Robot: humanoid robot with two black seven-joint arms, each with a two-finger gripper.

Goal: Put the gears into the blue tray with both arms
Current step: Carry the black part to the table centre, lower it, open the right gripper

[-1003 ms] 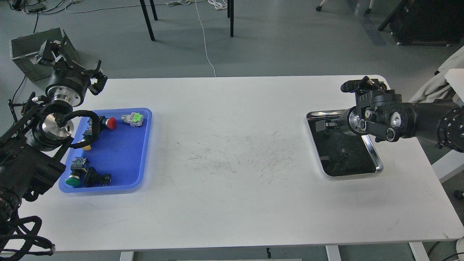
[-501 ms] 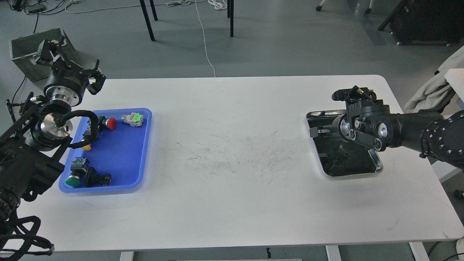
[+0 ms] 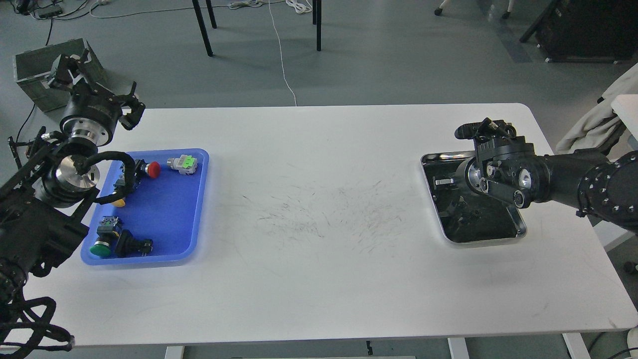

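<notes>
The blue tray lies at the table's left and holds several push-button switches. My left gripper hovers beyond the tray's far-left corner, above the table's back edge. Its two claw fingers are spread wide with nothing between them. The silver tray with a dark inside sits at the right. My right gripper reaches leftward low over the far half of this tray. Its fingers are dark against the dark inside, so their state does not show. Small dark bits lie in the silver tray; I cannot make out gears among them.
In the blue tray are a red-capped switch, a green-and-white one, a green-capped one and a black one. A grey-green box stands on the floor behind the left arm. Scuff marks cross the white table's middle.
My right arm has swung left and down, bringing its gripper lower over the silver tray. The left arm has shifted only slightly.
</notes>
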